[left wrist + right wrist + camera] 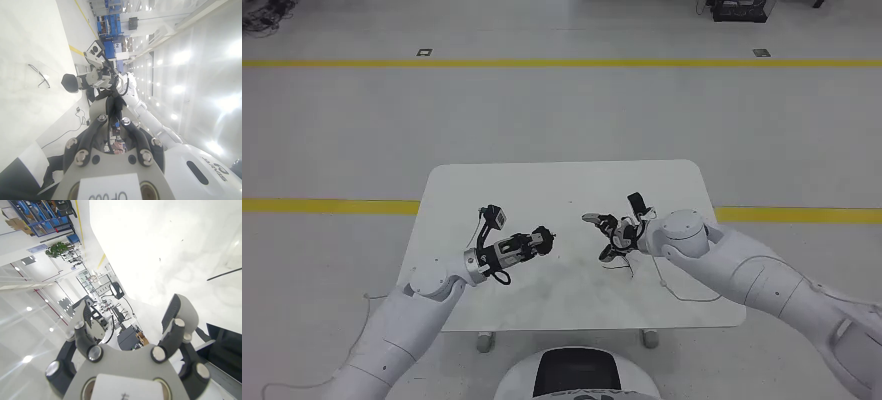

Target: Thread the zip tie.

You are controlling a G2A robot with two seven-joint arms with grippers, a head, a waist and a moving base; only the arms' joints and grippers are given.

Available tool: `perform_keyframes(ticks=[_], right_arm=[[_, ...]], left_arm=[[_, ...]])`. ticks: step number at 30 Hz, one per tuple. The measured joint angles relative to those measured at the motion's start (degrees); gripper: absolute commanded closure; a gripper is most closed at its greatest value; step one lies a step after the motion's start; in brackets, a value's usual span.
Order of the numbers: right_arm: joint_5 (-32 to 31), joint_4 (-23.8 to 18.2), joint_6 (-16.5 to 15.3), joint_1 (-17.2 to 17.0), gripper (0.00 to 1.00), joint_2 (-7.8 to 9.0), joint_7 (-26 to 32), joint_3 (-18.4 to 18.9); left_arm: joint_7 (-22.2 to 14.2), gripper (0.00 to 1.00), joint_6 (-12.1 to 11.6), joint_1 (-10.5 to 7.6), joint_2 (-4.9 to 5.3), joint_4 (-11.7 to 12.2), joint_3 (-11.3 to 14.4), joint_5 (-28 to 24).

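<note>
My left gripper (545,238) hovers over the middle of the white table (562,185). In the left wrist view its fingers (113,102) are shut together, and a thin black strand, apparently the zip tie (108,132), runs back between them. The right gripper (600,238) faces it from a short distance, open, with its two fingers spread wide and nothing between them (130,306). One of its dark pads (70,83) shows in the left wrist view. More thin black zip ties (38,75) lie on the table beyond it, and one black strip (223,274) shows in the right wrist view.
The loose ties lie on a clear sheet (51,70). The tabletop is otherwise bare white. A thin line (687,297) trails on the table by the right forearm. Yellow floor tape (332,206) runs behind the table.
</note>
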Motion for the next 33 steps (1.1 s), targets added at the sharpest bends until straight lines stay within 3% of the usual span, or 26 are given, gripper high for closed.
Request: perform_keyframes(ticks=[4,9,21,33], right_arm=[[-1.53,-1.03,0.07,-0.22,0.00,-0.17,-1.32,0.43],[-0.37,-1.17,0.08,2.70,0.00,-0.27,-4.71,-4.21],[-0.65,0.88,0.07,2.86,0.00,-0.46,-3.24,-4.10],[-0.72,1.33,0.07,1.15,0.00,-0.68,-8.33,-4.10]], left_arm=[[0.00,1.00,0.00,0.00,0.00,0.00,0.00,0.00],[0.00,1.00,0.00,0.00,0.00,0.00,0.00,0.00],[0.00,1.00,0.00,0.00,0.00,0.00,0.00,0.00],[0.00,1.00,0.00,0.00,0.00,0.00,0.00,0.00]])
